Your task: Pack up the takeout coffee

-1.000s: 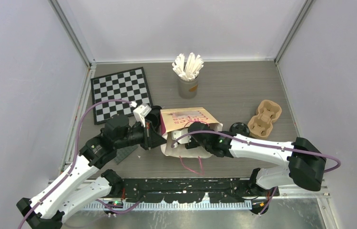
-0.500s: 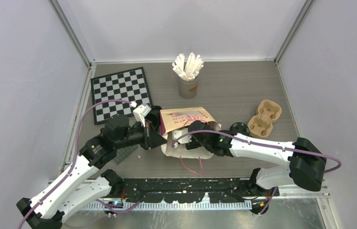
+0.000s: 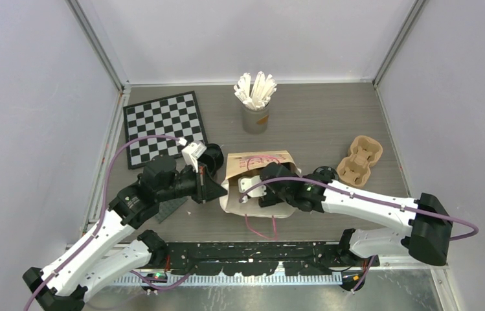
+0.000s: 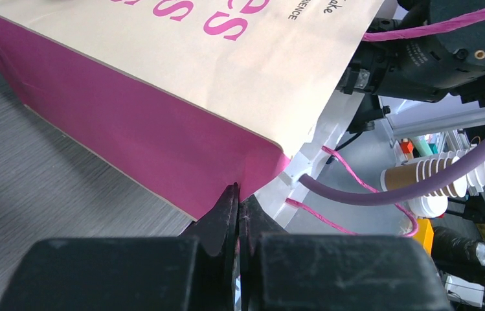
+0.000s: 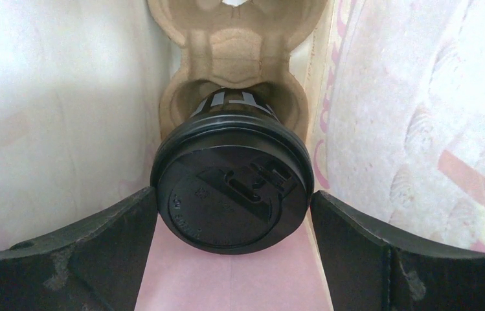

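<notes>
Inside the pink paper bag (image 4: 149,129), your right fingers (image 5: 78,259) stood spread beside the black lidded cup (image 5: 232,194), seated in a brown pulp carrier (image 5: 233,52); left fingers (image 4: 220,220) pinched the bag's edge. Next: closing the right fingers.

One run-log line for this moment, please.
left gripper: shut on pink bag edge | right gripper: open inside bag, straddling black cup | cup: seated in pulp carrier

The passage inside the pink paper bag (image 3: 256,162) is hemmed on both sides by its walls, filled between the spread fingers of the right gripper (image 5: 233,207) by the lidded coffee cup (image 5: 230,184) and closed deeper in by the pulp carrier (image 5: 236,45), while bare table (image 3: 330,123) is left behind the bag.
</notes>
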Controlling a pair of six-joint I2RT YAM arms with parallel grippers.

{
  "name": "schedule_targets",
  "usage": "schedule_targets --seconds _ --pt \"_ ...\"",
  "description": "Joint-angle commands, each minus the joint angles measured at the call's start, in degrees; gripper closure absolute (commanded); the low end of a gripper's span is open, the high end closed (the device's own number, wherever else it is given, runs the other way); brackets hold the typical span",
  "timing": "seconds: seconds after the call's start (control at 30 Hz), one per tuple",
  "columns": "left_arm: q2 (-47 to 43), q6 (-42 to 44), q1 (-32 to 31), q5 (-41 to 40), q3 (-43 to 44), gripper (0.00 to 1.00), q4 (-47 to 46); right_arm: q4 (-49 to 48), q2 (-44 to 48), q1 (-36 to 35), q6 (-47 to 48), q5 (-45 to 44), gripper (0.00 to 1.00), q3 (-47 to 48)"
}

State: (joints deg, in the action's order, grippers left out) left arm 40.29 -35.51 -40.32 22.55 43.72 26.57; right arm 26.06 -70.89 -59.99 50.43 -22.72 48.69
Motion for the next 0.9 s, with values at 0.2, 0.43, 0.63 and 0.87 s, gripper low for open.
schedule_targets --seconds 0.2,0.43,0.63,0.87 --pt "-0.24 0.58 0.07 0.64 0.07 1.00 -0.92 6.91 4.28 -1.04 -2.17 1.11 0.08 3.76" --pt "-0.09 0.93 0.14 0.57 0.56 1.00 -0.52 8.54 4.36 -1.52 -3.45 2.42 0.14 5.53" --pt "0.14 0.92 0.15 0.95 0.42 1.00 -0.78 7.57 5.77 -1.45 -4.70 2.10 0.26 3.68" --pt "0.31 0.73 0.15 1.76 0.39 1.00 -1.22 6.18 6.36 -1.51 -5.36 1.44 0.34 2.15"
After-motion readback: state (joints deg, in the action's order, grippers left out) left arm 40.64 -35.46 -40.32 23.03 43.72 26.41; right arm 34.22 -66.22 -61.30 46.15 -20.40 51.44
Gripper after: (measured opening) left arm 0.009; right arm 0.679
